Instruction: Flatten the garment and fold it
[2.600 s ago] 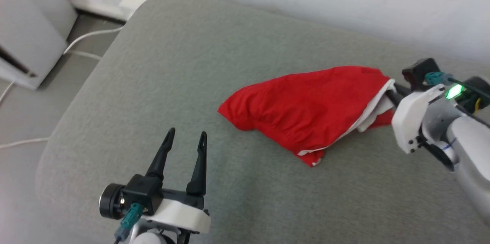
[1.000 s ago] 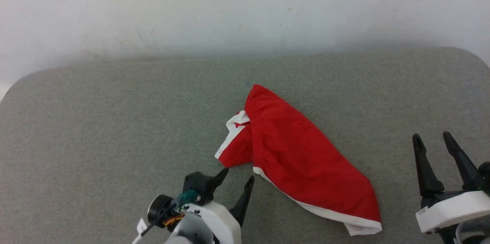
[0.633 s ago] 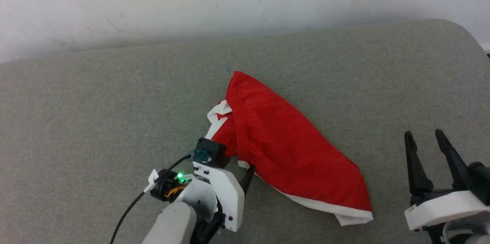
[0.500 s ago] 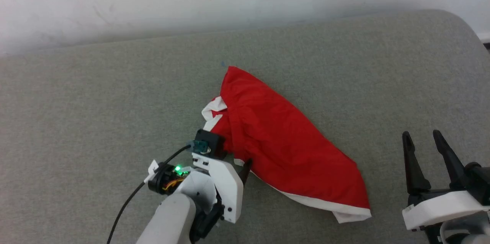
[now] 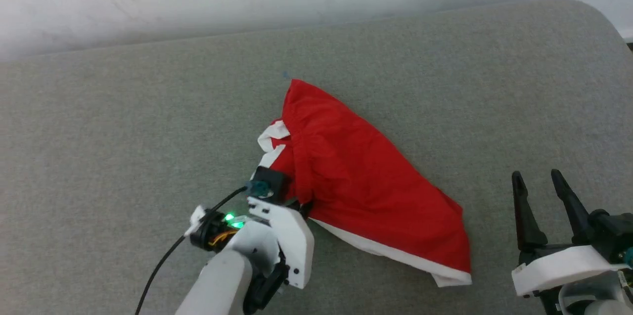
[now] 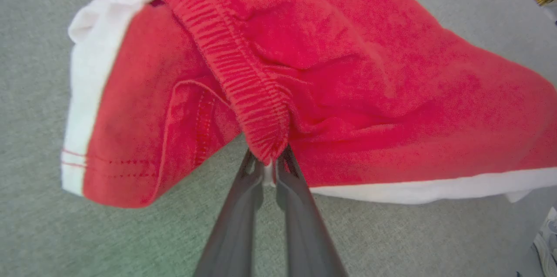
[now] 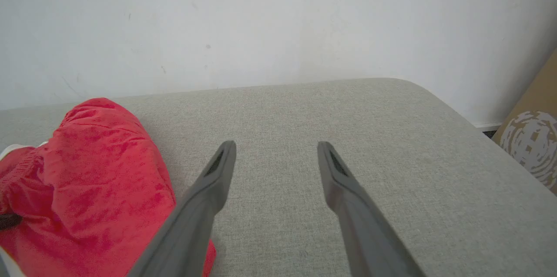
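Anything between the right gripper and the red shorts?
Nothing visible. Bare grey fabric cushion lies between the open right gripper and the small red soft-fabric shorts with white edge band. The left gripper is shut on their ribbed waistband.

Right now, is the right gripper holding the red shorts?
No, the right gripper stands open over the grey cushion with nothing between its fingers, and the red shorts lie beside it.

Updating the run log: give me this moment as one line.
left gripper: shut on shorts waistband | right gripper: open, clear of cloth | shorts: crumpled, unfolded, on grey cushion
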Robot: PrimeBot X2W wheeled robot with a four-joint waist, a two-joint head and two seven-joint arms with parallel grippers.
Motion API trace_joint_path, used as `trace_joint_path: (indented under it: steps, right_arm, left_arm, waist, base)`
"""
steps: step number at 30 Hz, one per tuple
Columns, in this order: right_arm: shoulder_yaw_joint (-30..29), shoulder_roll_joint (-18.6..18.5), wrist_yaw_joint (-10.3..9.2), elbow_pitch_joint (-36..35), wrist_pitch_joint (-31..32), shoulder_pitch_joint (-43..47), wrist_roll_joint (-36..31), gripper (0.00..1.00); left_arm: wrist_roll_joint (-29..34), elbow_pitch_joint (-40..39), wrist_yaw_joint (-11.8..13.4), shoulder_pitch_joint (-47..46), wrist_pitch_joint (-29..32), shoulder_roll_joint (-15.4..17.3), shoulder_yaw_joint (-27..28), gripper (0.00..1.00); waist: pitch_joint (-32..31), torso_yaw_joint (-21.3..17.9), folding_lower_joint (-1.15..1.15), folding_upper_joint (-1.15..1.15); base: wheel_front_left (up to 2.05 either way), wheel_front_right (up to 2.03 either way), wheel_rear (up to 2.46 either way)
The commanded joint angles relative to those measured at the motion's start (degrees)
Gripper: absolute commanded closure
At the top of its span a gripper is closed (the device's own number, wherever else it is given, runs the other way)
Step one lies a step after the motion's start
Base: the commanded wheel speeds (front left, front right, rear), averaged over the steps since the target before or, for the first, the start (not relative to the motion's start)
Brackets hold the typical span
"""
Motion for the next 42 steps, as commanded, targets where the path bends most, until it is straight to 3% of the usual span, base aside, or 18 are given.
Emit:
trace_joint_path:
  steps: [1, 13, 18, 22, 23, 24, 25, 30, 36, 42]
  right_arm:
    - [0.1, 0.1, -0.06, 0.1, -0.2, -0.6, -0.5, 0.00]
    - [1.1, -0.6, -0.06, 1.1, 2.4, 2.2, -1.9, 0.00]
    - [2.4, -0.8, -0.06, 2.2, 5.1, 3.3, -1.4, 0.00]
    - [3.1, -1.3, -0.06, 3.0, 7.4, 4.0, -0.8, 0.00]
    - [3.2, -1.4, -0.06, 3.0, 7.6, 4.1, -0.7, 0.00]
    - [3.4, -1.4, -0.06, 2.9, 7.8, 4.2, -0.5, 0.00]
    - [3.6, -1.5, -0.06, 2.8, 8.1, 4.3, -0.3, 0.00]
    - [5.9, -2.2, -0.06, 1.1, 10.8, 4.8, 3.7, 0.00]
    - [11.2, -6.1, -0.06, 0.1, 22.2, 5.3, 9.5, 0.00]
    - [14.8, -10.3, -0.06, 2.5, 31.6, 2.0, 11.1, 0.00]
  left_arm:
    - [-0.5, -0.6, 0.4, 1.2, -0.6, 0.6, 0.5, 1.00]
    - [-4.5, -17.1, 7.5, 13.9, -5.0, 3.8, 9.6, 1.00]
    - [-6.2, -16.2, 9.9, 18.4, -6.9, 5.3, 14.4, 1.00]
    - [-7.3, -11.9, 9.9, 19.9, -8.9, 5.5, 15.9, 1.00]
    - [-7.5, -10.9, 9.8, 19.9, -9.7, 5.3, 16.0, 0.87]
    - [-7.4, -9.9, 9.6, 19.7, -10.6, 5.2, 15.9, 0.13]
    - [-7.5, -9.2, 9.2, 19.6, -11.8, 5.0, 15.7, 0.00]
    - [-6.9, -7.3, 6.1, 18.4, -21.4, 4.5, 15.2, 0.00]
    - [-0.4, -5.8, 3.5, 17.4, -36.9, 6.4, 12.5, 0.00]
    - [5.5, -9.7, 3.6, 16.2, -39.3, 5.7, 11.3, 0.00]
  waist:
    - [-1.2, 1.2, -0.01, 0.00]
    - [-5.7, 8.6, -0.01, 0.00]
    - [-6.4, 10.5, -0.01, 0.00]
    - [-6.9, 11.5, -0.01, 0.00]
    - [-7.0, 11.6, -0.01, 0.00]
    - [-7.3, 11.8, -0.01, 0.00]
    - [-7.6, 12.0, -0.01, 0.00]
    - [-9.0, 12.9, -0.01, 0.00]
    - [-10.1, 14.2, -0.01, 0.00]
    - [-8.5, 16.3, -0.01, 0.00]
  base:
    - [0.00, 0.00, 0.00]
    - [0.00, 0.00, 0.00]
    - [0.00, 0.00, 0.00]
    - [0.00, 0.00, 0.00]
    - [0.00, 0.00, 0.00]
    - [0.00, 0.00, 0.00]
    - [0.00, 0.00, 0.00]
    - [0.00, 0.00, 0.00]
    - [0.00, 0.00, 0.00]
    - [0.00, 0.00, 0.00]
